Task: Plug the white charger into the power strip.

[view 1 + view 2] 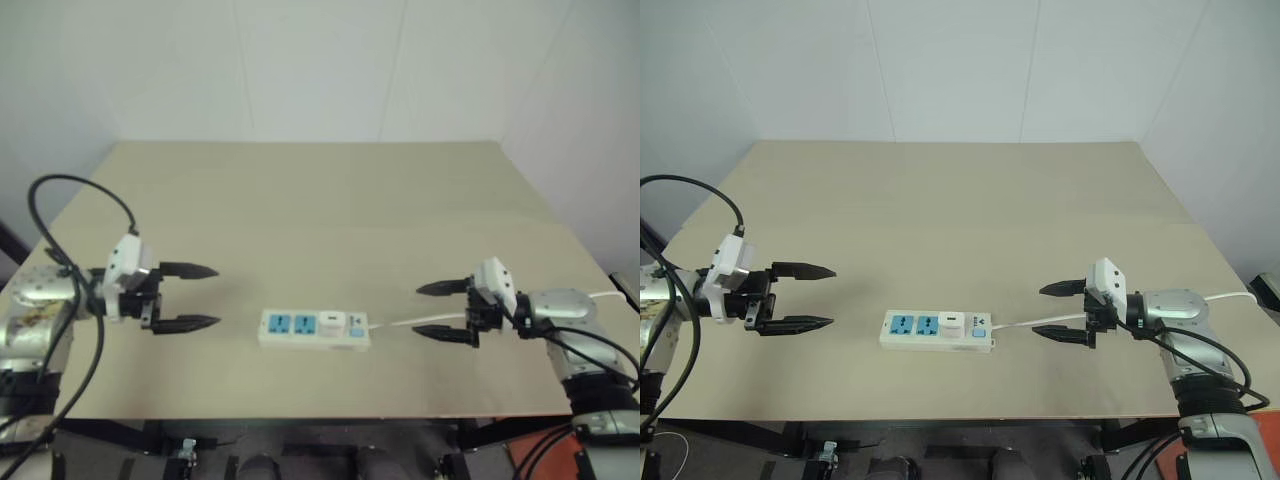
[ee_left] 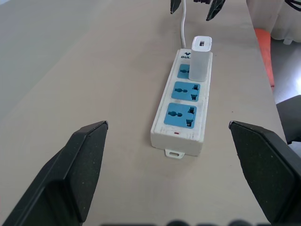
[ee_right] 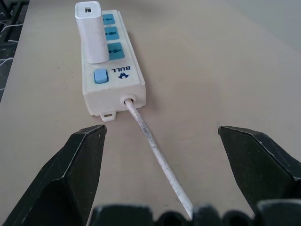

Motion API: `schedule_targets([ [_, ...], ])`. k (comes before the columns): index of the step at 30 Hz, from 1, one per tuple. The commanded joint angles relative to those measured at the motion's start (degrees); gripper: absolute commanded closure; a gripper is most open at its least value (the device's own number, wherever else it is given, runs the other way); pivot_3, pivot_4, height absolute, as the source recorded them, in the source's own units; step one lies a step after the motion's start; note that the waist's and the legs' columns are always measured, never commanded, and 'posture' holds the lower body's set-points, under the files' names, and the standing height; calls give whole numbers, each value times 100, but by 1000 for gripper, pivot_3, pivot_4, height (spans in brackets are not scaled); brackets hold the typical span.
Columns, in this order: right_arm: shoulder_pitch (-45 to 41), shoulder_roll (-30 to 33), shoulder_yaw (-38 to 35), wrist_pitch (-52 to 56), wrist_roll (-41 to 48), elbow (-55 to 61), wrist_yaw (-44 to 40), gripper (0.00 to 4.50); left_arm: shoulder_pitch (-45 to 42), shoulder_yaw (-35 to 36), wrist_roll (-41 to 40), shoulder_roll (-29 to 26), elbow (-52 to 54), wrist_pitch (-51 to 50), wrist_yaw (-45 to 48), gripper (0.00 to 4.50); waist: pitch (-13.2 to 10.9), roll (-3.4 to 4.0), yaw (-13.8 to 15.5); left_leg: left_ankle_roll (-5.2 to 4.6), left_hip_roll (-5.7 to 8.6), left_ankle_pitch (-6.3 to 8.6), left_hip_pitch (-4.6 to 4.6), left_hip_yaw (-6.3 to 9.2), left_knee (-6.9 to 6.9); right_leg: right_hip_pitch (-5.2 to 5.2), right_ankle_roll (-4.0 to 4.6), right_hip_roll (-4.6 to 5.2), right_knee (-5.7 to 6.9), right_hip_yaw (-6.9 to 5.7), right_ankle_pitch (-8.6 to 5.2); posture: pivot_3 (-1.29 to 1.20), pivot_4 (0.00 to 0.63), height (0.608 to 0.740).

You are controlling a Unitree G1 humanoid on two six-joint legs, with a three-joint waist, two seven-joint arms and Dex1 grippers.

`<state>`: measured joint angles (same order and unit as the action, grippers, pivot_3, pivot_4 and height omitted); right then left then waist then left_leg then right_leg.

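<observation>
Near the front edge of the tan table (image 1: 300, 190), at about six o'clock in the head views, the white power strip (image 1: 300, 338) lies flat with its long side running left to right, and the white charger (image 1: 331, 323) stands upright in the socket nearest the switch end, beside the blue switch (image 3: 100, 76); two blue socket faces to its left are free. The strip's thin white cord (image 3: 155, 150) leaves the switch end toward three o'clock, passing under the right gripper (image 1: 440, 310). That gripper hovers well apart from the strip at three o'clock, its two black fingers spread wide and holding nothing. The left gripper (image 1: 190, 297) hangs at nine o'clock, also well apart, fingers spread and empty. The charger looks seated, so the task appears done or nearly so. As a judgement, the charger is a light, rigid, smooth plastic block, likely slippery under hard pads; its flat side faces, low on the body, are the place to pinch. The strip is light too and may slide if pushed, so pressing down on its body would steady it.
</observation>
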<state>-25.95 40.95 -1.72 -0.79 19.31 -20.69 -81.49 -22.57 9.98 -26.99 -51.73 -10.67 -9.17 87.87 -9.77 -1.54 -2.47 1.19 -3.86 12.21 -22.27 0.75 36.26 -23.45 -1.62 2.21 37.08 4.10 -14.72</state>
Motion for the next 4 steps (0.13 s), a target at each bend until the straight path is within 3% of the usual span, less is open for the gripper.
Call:
schedule_targets([
  [1,-37,86,-78,11,26,235,74,41,-27,128,-95,-118,182,-72,-68,0,0,0,0,0,0,0,0,0,0,0,0,0,0,0,0,0,150,740],
  [4,-35,94,-19,38,-45,281,137,41,-44,90,-100,-122,242,-134,-102,0,0,0,0,0,0,0,1,0,0,0,0,0,1,0,0,0,150,740],
])
